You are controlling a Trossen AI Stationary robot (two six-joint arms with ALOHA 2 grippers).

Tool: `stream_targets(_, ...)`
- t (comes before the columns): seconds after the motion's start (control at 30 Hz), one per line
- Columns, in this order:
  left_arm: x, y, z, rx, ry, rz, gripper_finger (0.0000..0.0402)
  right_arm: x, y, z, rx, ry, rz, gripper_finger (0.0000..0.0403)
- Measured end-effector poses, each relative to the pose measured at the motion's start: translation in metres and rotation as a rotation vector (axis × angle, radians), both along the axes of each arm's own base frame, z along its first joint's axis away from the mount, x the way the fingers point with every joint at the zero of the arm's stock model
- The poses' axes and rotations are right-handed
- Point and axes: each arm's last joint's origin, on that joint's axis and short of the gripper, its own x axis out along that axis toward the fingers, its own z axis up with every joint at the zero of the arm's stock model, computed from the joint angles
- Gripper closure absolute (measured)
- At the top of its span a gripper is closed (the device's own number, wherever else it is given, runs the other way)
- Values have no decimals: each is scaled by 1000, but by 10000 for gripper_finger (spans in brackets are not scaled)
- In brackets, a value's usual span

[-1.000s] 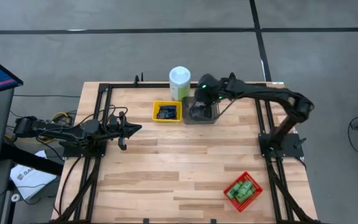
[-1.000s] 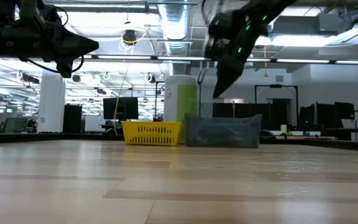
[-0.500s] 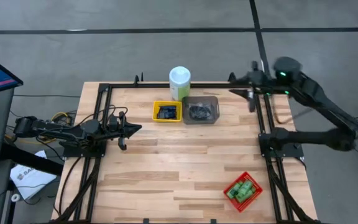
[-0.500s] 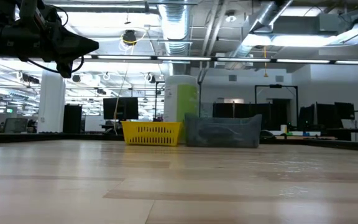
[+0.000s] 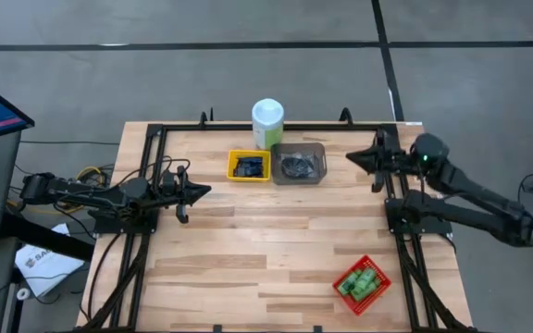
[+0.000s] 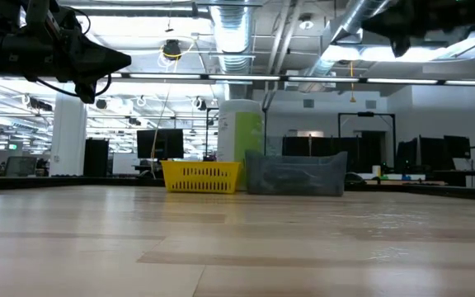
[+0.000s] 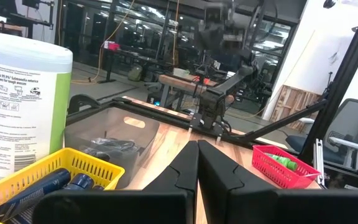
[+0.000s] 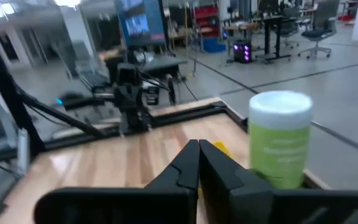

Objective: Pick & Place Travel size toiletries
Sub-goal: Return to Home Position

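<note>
Dark blue tubes (image 5: 247, 167) lie in the yellow tray (image 5: 232, 166), also seen in the left wrist view (image 7: 48, 183). Dark grey items (image 5: 295, 166) lie in the grey tray (image 5: 319, 163). Bright green bottles (image 5: 359, 282) lie in the red tray (image 5: 378, 274) at the near right. My left gripper (image 5: 204, 191) is shut and empty, raised over the table's left part, pointing toward the trays. My right gripper (image 5: 350, 157) is shut and empty, raised to the right of the grey tray; its wrist view (image 8: 199, 149) shows the fingertips together.
A tall pale green canister with a white lid (image 5: 267, 120) stands just behind the two trays at the far edge. Black frame rails (image 5: 151, 185) run along the table's left and right sides. Bare wood (image 5: 266, 231) lies between the trays and the near edge.
My right gripper has risen out of the grey tray and swung away toward the table's right edge, first to the far right corner, then a little nearer. It now points back at the trays. The trays and their contents have stayed in place.
</note>
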Motion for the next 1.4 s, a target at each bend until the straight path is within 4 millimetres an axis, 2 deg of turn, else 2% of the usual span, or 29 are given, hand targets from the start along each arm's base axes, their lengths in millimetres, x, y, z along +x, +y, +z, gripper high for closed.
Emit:
stream_targets(0.17, 0, 0, 0, 0, 0, 0, 401, 1, 3, -48, 84, -65, -11, 400)
stream_targets(0.27, 0, 0, 0, 0, 0, 0, 401, 1, 7, -68, 91, -84, 18, 401)
stream_targets(0.43, 0, 0, 0, 0, 0, 0, 401, 2, 12, -95, 137, -73, 55, 402)
stream_targets(0.63, 0, 0, 0, 0, 0, 0, 401, 3, 20, -110, 204, -127, 98, 402)
stream_targets(0.77, 0, 0, 0, 0, 0, 0, 401, 4, 29, -107, 212, -168, 114, 403)
stream_targets(0.9, 0, 0, 0, 0, 0, 0, 401, 3, 37, -89, 182, -268, 163, 403)
stream_targets(1.07, 0, 0, 0, 0, 0, 0, 401, 2, 41, -77, 127, -269, 178, 403)
stream_targets(1.4, 0, 0, 0, 0, 0, 0, 401, -27, 40, -77, 49, -303, 120, 403)
